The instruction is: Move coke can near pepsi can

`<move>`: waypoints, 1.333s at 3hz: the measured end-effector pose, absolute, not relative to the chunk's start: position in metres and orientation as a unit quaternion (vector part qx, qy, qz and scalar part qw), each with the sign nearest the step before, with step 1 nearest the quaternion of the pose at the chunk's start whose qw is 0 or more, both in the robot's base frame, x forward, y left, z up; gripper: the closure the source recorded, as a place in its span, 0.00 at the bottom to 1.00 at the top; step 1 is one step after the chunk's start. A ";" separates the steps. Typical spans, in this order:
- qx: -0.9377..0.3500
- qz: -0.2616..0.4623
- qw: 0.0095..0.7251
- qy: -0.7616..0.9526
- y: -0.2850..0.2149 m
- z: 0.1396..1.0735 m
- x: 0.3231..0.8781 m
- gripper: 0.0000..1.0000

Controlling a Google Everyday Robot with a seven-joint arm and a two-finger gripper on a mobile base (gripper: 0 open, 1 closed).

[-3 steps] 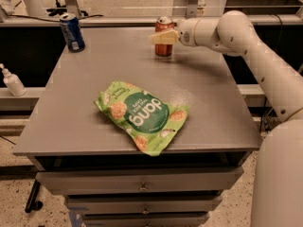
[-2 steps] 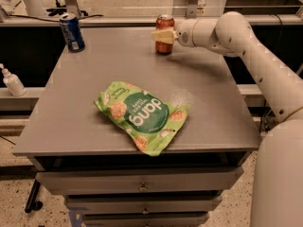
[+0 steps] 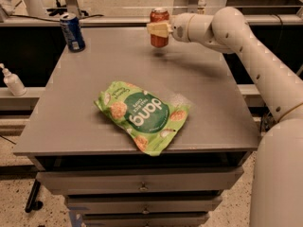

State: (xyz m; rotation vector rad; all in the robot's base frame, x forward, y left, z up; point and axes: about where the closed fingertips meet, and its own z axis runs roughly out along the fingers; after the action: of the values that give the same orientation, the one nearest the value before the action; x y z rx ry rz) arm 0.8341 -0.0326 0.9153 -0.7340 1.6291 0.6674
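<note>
The coke can point(image 3: 159, 27), red-orange with a silver top, is held upright a little above the grey table point(image 3: 94, 93) near its far edge. My gripper point(image 3: 158, 30) reaches in from the right on the white arm and is shut on the coke can. The pepsi can point(image 3: 72, 31), dark blue with white markings, stands upright at the table's far left corner, well to the left of the coke can.
A green "dang" snack bag point(image 3: 142, 115) lies flat in the middle front of the table. A white pump bottle point(image 3: 12, 81) stands on a lower ledge at the left. Drawers sit under the tabletop.
The gripper has lifted the coke can off the table and carried it slightly left, toward the pepsi can.
</note>
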 end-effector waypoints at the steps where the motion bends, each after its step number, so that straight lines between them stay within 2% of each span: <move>1: -0.318 0.311 0.582 0.680 -0.005 0.932 0.832 1.00; 4: -0.364 0.364 0.565 0.644 0.101 0.941 0.815 1.00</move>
State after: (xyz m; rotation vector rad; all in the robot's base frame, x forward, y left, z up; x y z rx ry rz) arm 0.8150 0.1011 0.9411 -0.8548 1.5154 0.8570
